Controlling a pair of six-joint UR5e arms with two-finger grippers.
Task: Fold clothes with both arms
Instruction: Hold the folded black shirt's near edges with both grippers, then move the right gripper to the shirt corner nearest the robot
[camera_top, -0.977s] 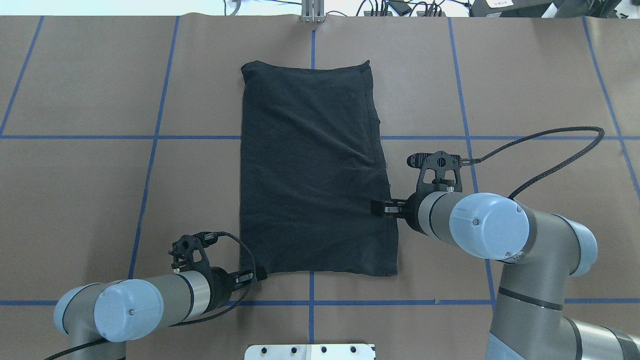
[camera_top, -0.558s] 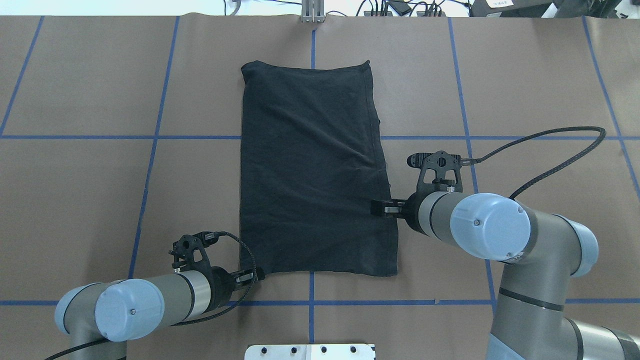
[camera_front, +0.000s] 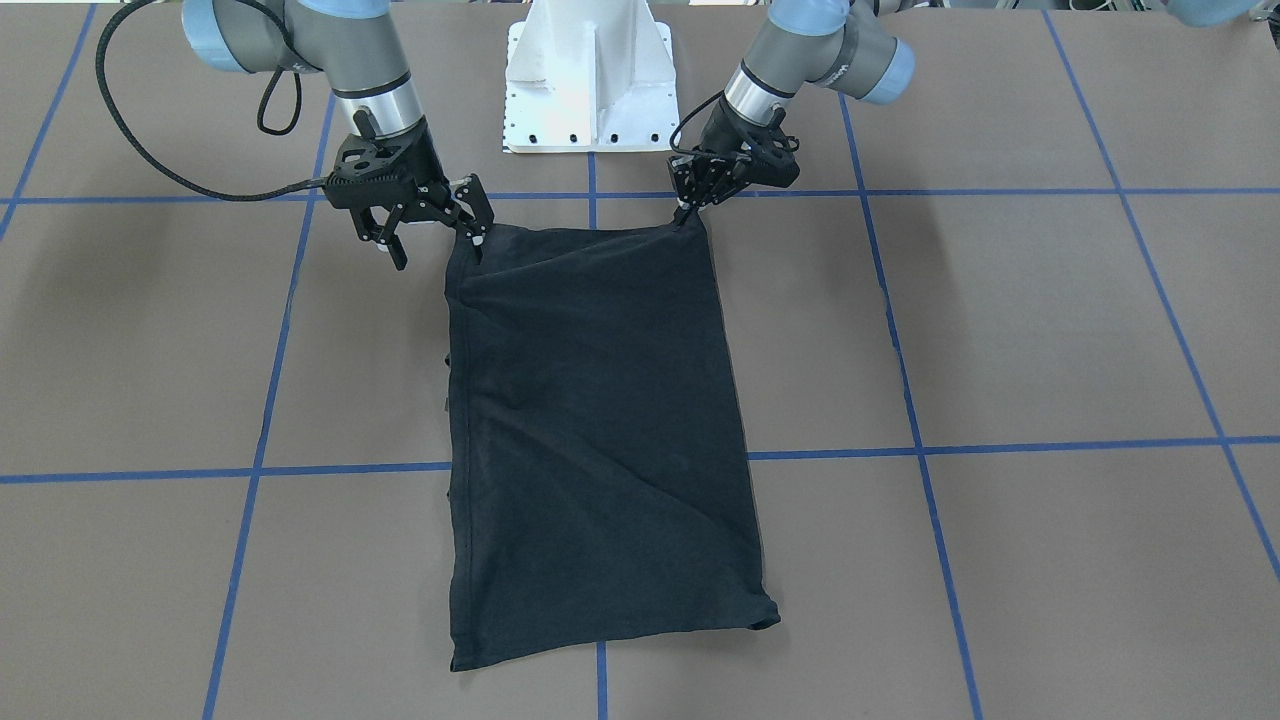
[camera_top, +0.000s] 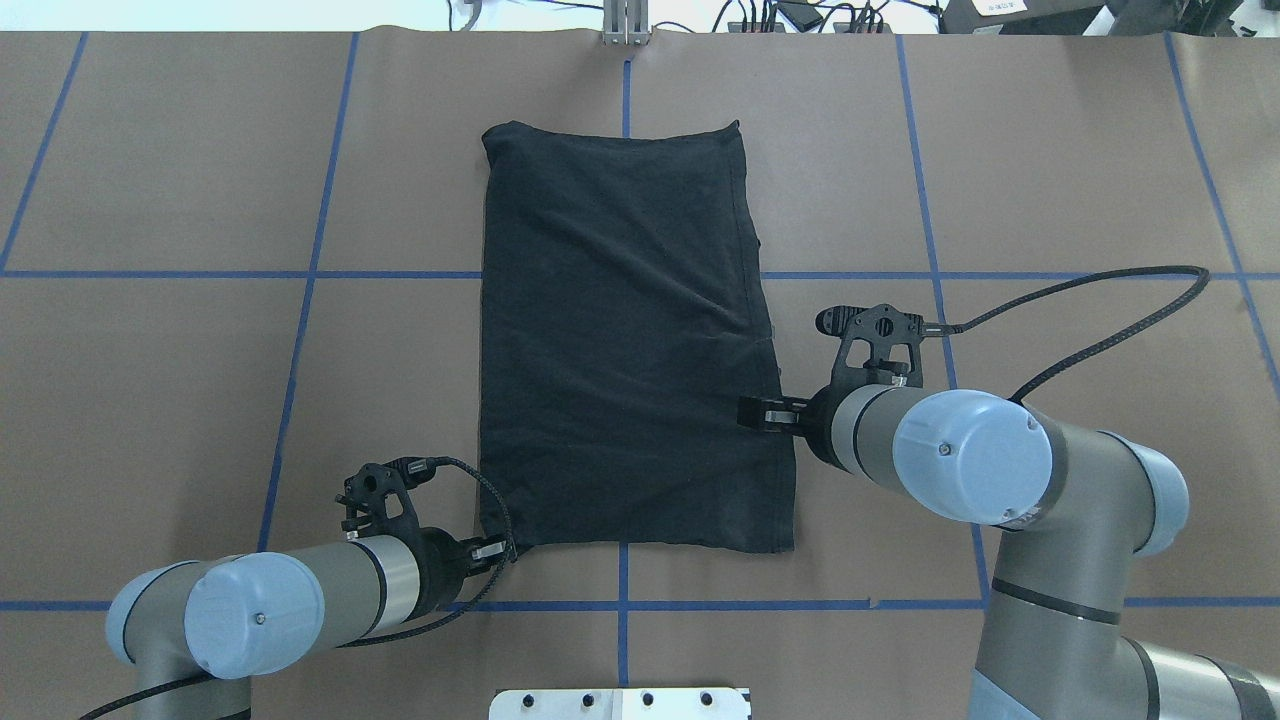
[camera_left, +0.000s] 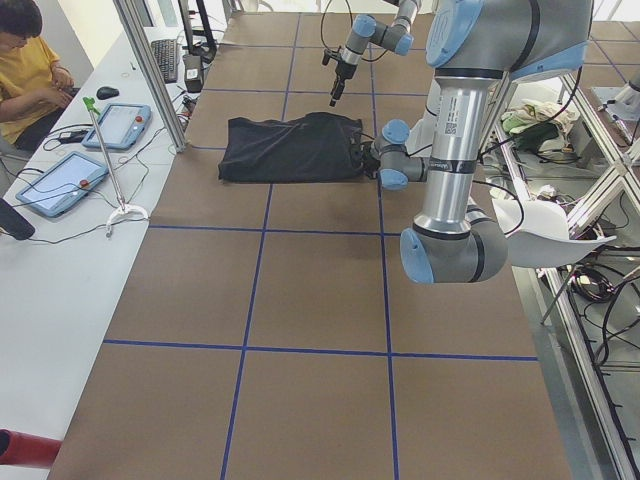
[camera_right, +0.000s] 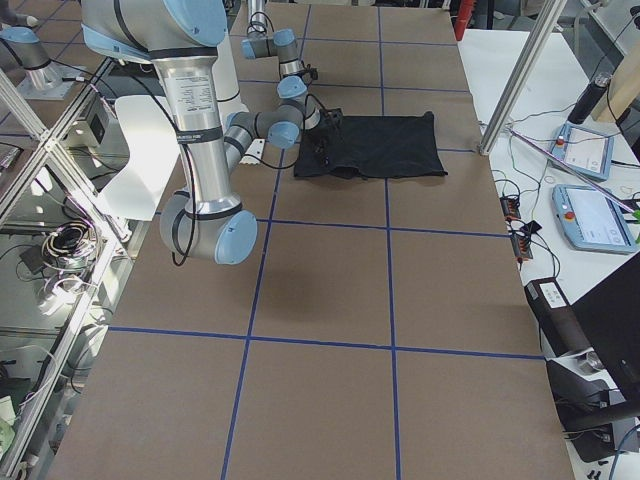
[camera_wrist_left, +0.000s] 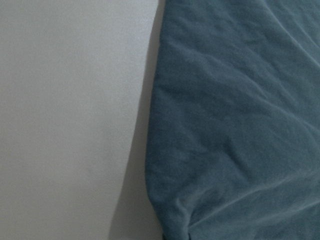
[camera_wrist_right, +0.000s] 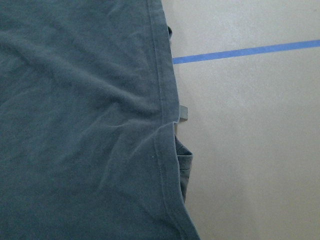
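The black T-shirt (camera_front: 600, 430) lies folded into a long rectangle on the brown table, plain side up, with no print showing; it also shows in the overhead view (camera_top: 620, 340). My left gripper (camera_front: 690, 212) is shut on the shirt's near-left corner (camera_top: 495, 550). The left wrist view shows that corner's cloth (camera_wrist_left: 240, 125). My right gripper (camera_front: 436, 245) is open and straddles the shirt's right hem close to the near-right corner (camera_top: 770, 412). One finger stands over the cloth, the other over bare table. The right wrist view shows the hem (camera_wrist_right: 162, 100).
The white base pedestal (camera_front: 590, 80) stands at the table's near edge between the arms. Blue tape lines (camera_top: 300, 275) grid the brown table. An operator (camera_left: 30, 60) sits at a side table with tablets (camera_right: 590, 215) beyond the far edge.
Both arms have shifted only slightly. My left gripper has edged a little along the shirt's near-left corner and my right gripper has hardly moved. The shirt lies as before.
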